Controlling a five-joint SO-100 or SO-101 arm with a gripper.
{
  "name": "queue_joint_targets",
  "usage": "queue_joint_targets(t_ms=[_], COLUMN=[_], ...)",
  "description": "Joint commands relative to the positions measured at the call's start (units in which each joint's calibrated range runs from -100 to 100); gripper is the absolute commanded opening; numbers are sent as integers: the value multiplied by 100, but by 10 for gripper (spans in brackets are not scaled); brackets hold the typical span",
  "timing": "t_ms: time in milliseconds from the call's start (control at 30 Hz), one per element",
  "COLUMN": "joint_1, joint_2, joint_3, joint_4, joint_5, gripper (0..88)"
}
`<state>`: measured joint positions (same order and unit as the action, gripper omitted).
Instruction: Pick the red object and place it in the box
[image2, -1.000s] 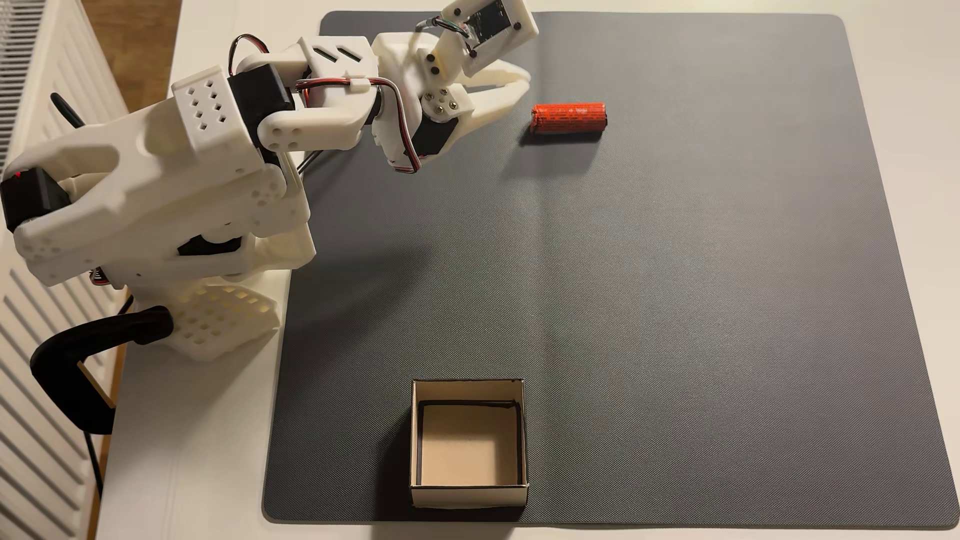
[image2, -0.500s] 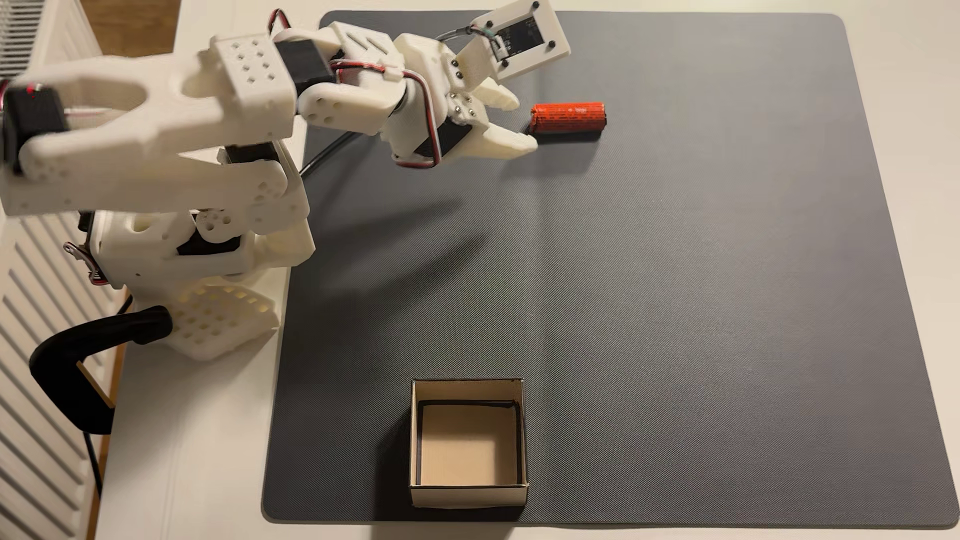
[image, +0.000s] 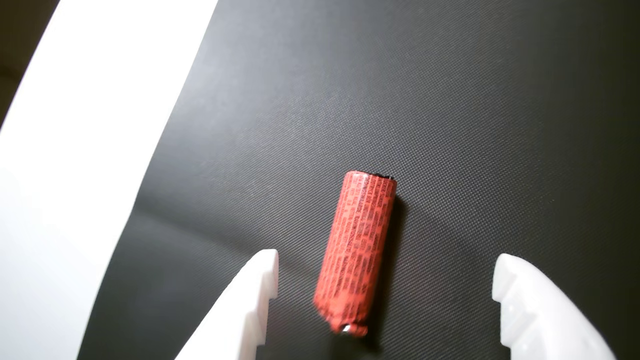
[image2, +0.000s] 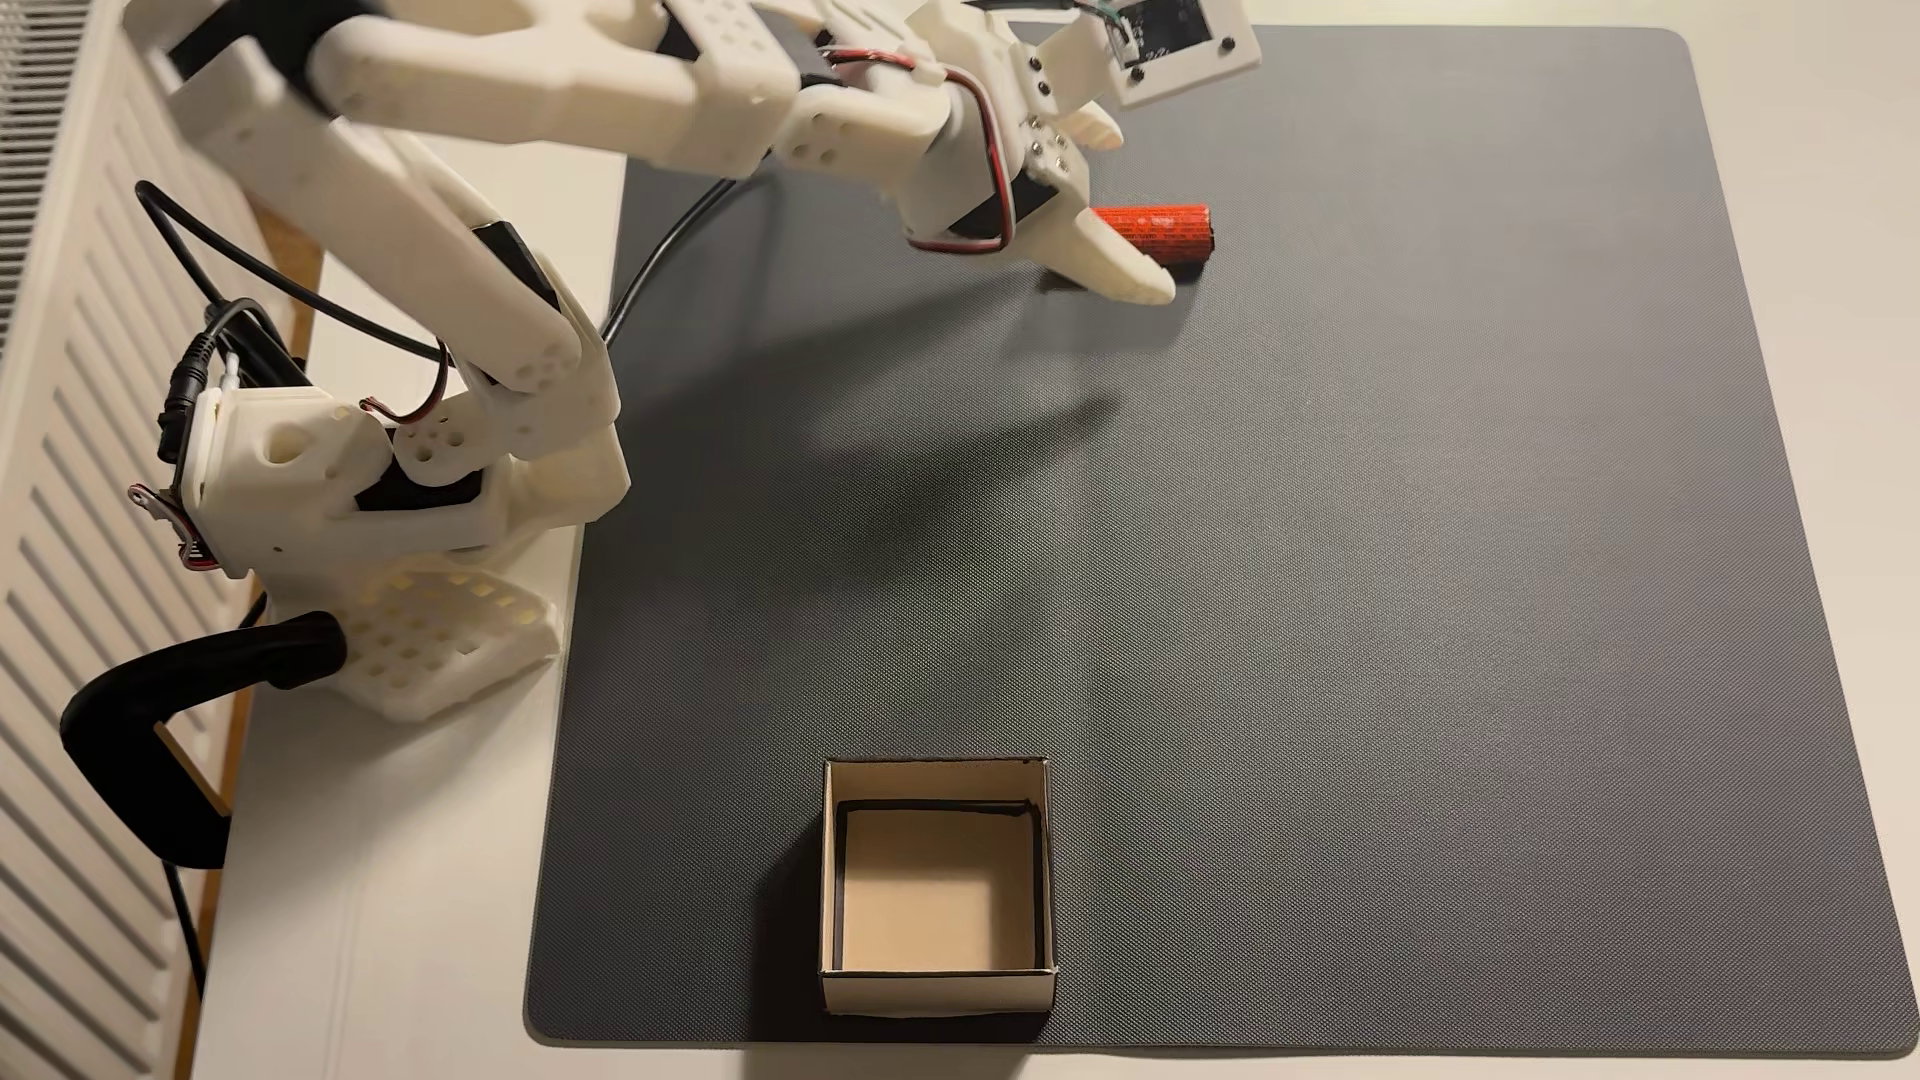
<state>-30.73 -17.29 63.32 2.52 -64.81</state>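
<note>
Two white fingers (image: 260, 290) of the tool (image: 385, 280) stand wide apart in the wrist view, with the red object (image: 357, 250) lying between them, nearer the left finger and touching neither. It rests on its side on the dark mat (image: 450, 100), its long axis running away from the camera with a slight tilt. In the fixed view the tool (image2: 1117, 203) hangs over the far part of the mat (image2: 1351, 623), its near finger crossing in front of the left end of the red object (image2: 1169, 231), while the box (image2: 935, 984) sits well apart at the mat's near edge, open and holding nothing. The step in hand looks like the final approach before the grasp. To do it well, the tool should probably shift a little left in the wrist view so the cylinder sits midway between the fingers, then come down until the tips flank its round sides close to the mat. Closing across the width near the middle of its length seems best; the wrapper looks smooth and the body round, so an off-centre squeeze could make it roll or swing out. Both fingers should meet it together.
</note>
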Motion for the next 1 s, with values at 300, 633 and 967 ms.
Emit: queue_joint_targets(t_ms=[300, 633, 967], joint_1=[-171, -193, -163], joint_2=[998, 1585, 1755], joint_3=[-559, -532, -559], joint_4=[-261, -855, -803], joint_5=[-21, -21, -21], gripper=[324, 324, 308])
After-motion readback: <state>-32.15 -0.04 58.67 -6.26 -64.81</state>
